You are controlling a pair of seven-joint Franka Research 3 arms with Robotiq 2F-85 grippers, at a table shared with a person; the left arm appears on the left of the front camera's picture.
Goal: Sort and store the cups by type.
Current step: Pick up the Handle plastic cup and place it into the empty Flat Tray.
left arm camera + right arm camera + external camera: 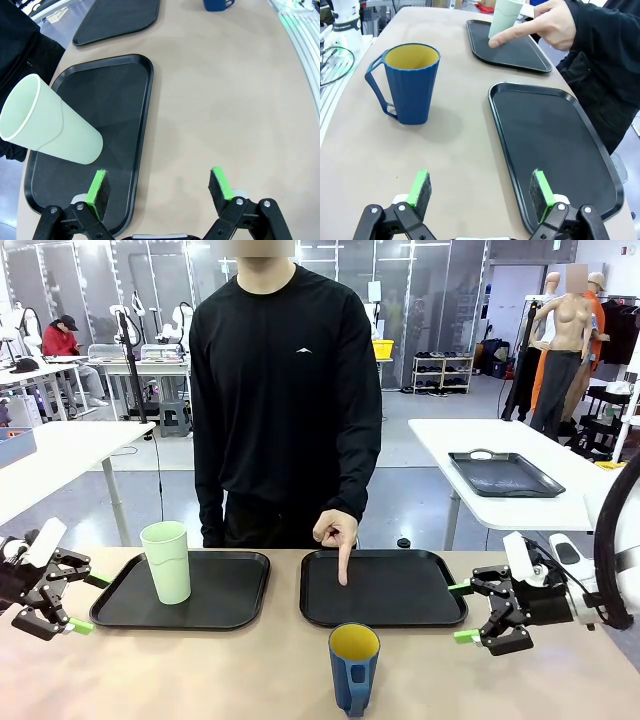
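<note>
A tall pale mint-green tumbler [167, 560] stands upright near the middle of the left black tray [225, 610]. A dark blue mug [353, 668] with a yellow inside stands on the bare table near the front edge, in front of the right black tray [400, 605]. My left gripper [88, 603] hovers open just left of the left tray, nothing between its fingers. Right of the right tray, my right gripper [463, 612] is open and empty. From the left wrist, the tumbler [50, 130] is just ahead-left of the gripper [160, 187]. The right wrist view has the mug [410, 82] ahead-left of the gripper [482, 187].
A person in black stands at the far side, one hand [338, 535] pointing a finger down at the right tray, whose surface [550, 145] is bare. A white table with another black tray [505, 475] stands behind on the right. Bare tabletop lies between mug and grippers.
</note>
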